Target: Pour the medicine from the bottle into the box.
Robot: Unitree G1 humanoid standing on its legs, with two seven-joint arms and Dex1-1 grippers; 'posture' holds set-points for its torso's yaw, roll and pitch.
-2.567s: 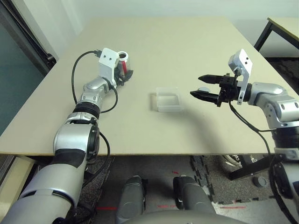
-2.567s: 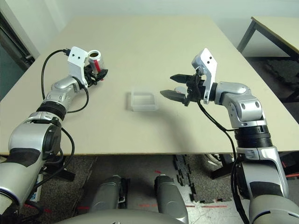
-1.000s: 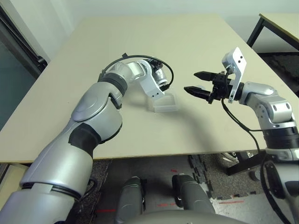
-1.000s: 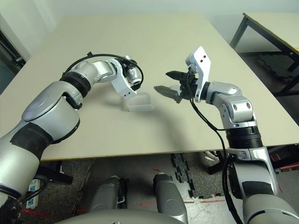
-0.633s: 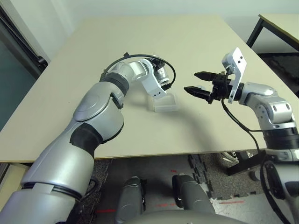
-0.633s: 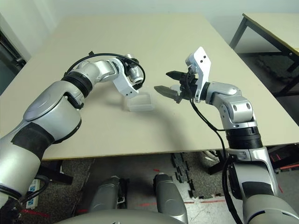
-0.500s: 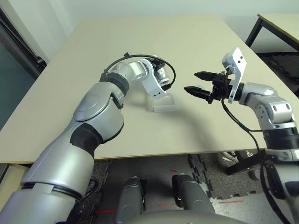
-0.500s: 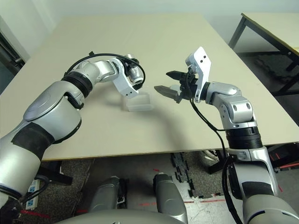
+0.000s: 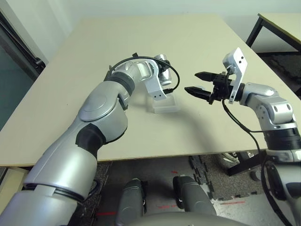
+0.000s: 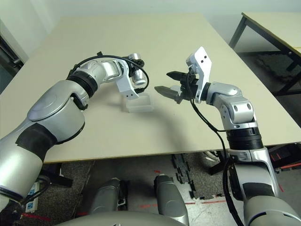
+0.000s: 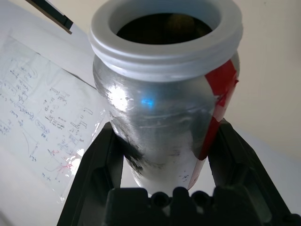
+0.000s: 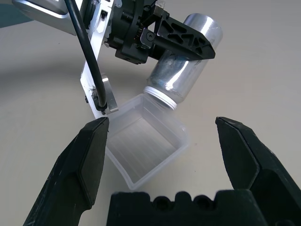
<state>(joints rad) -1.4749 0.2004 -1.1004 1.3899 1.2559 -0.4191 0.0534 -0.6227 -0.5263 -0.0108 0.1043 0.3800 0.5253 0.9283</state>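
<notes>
Over the box (image 12: 146, 143), left hand (image 12: 176, 47) grips tipped bottle (image 12: 186, 77); right hand (image 10: 170, 83) gapes.

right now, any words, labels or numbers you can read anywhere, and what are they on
No text here can be read.
bottle: red stripe only, no printed label visible.
box: clear plastic, unmarked.
Faint scribbled marks show on a white surface behind the bottle in the left wrist view: too small and blurred to read.

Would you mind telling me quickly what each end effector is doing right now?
Left end effector: shut on the bottle, tipped mouth-down over the box.
Right end effector: open, holding nothing.
</notes>
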